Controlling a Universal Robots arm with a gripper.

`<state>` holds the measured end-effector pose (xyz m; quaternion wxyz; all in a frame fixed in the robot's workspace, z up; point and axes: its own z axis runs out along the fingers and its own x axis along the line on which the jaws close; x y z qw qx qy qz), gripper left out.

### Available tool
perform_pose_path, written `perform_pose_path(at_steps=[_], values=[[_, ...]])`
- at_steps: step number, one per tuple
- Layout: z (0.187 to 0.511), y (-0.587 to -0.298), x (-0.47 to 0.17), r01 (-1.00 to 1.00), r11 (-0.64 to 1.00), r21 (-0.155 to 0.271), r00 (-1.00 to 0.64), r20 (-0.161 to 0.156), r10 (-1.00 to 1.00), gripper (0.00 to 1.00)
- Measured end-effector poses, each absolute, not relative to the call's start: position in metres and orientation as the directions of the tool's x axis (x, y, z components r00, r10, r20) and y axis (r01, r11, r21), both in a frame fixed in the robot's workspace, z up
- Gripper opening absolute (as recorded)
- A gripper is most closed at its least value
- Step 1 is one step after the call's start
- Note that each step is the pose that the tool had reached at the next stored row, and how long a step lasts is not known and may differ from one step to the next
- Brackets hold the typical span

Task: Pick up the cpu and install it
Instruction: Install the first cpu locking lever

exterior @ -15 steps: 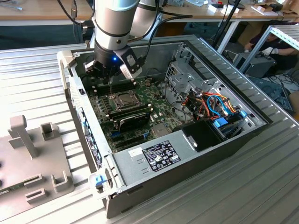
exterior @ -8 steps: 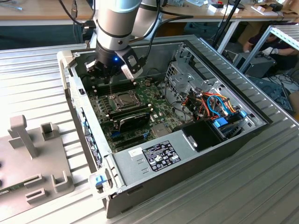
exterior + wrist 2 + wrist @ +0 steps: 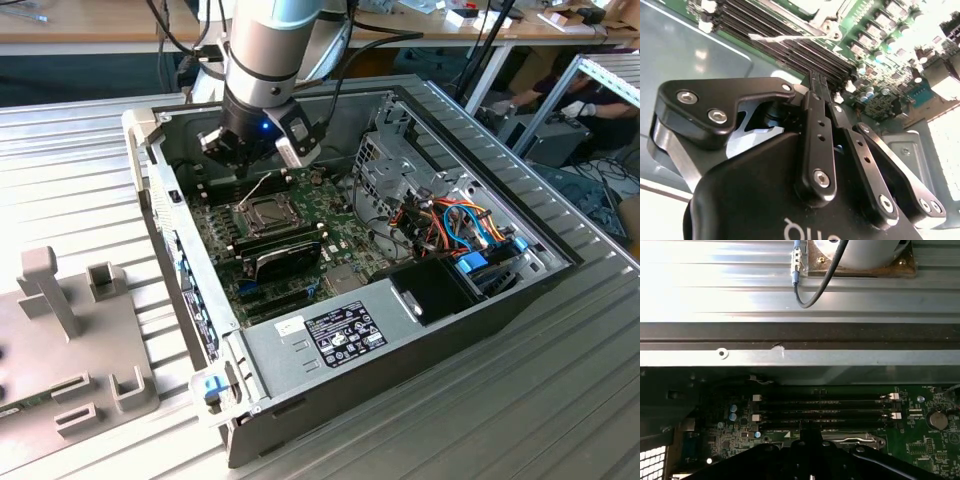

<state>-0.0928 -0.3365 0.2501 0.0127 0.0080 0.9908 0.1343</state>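
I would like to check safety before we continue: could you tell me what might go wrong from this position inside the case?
1. The gripper hangs low over the memory slots; a small downward drift could strike them.
2. The raised socket lever stands close beside it and might snag on a sideways move.
3. The cpu is not held, so a drop onto the motherboard is not a risk.
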Motion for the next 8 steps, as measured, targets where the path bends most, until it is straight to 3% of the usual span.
perform_pose_path(at_steps=[8], values=[[0.247, -0.337, -0.078, 0.014, 0.966, 0.259, -1.0, -0.016, 0.019, 0.11]])
